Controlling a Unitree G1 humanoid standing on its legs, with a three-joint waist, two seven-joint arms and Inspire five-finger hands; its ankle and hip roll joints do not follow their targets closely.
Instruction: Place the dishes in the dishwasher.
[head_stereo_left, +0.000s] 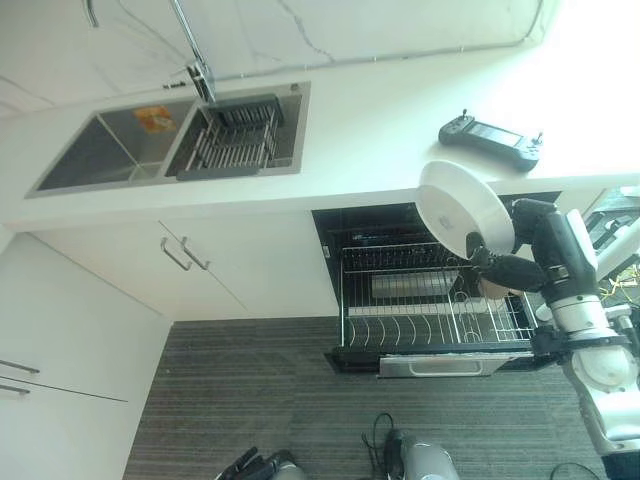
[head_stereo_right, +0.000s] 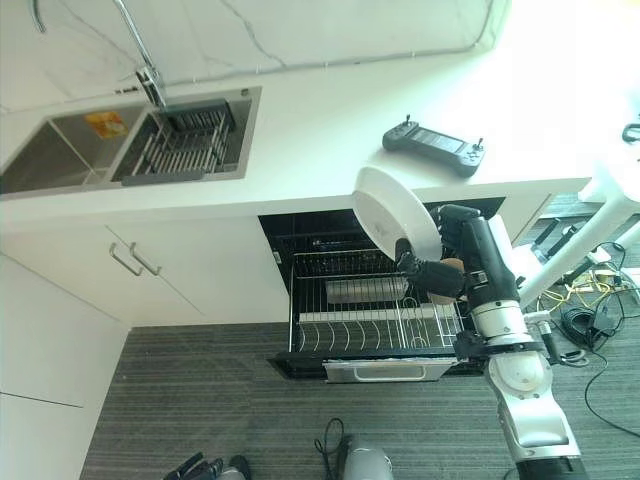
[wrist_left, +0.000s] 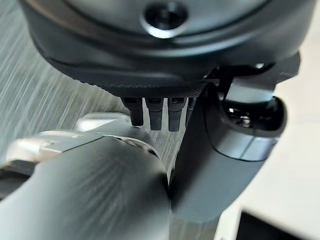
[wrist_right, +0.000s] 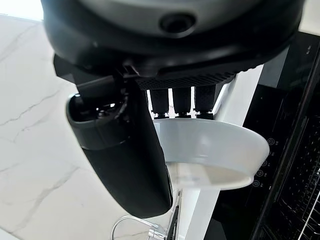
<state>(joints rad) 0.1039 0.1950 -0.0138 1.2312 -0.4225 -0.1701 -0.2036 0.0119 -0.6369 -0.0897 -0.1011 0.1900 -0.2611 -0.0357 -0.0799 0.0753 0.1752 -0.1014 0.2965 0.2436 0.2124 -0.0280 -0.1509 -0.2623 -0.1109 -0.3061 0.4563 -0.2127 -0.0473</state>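
Note:
My right hand (head_stereo_left: 503, 266) is shut on a white plate (head_stereo_left: 463, 206), held tilted on edge above the right part of the pulled-out dishwasher rack (head_stereo_left: 400, 330). In the right wrist view the thumb (wrist_right: 125, 155) lies across the plate's (wrist_right: 215, 145) rim, with the fingers behind it. The open dishwasher (head_stereo_right: 300, 235) sits under the counter. Its wire rack (head_stereo_right: 340, 335) holds a pale rectangular dish (head_stereo_right: 365, 290), and something tan (head_stereo_right: 452, 268) shows right by the hand. My left hand (head_stereo_left: 256, 465) hangs low over the floor, fingers (wrist_left: 155, 112) relaxed and holding nothing.
A steel double sink (head_stereo_left: 100, 150) with a drying rack (head_stereo_left: 235, 140) and a tap is set in the white counter at the left. A black handheld controller (head_stereo_left: 490, 140) lies on the counter above the dishwasher. Cabinet doors with bar handles (head_stereo_left: 185, 255) stand left of it. The floor is grey carpet (head_stereo_left: 250, 390).

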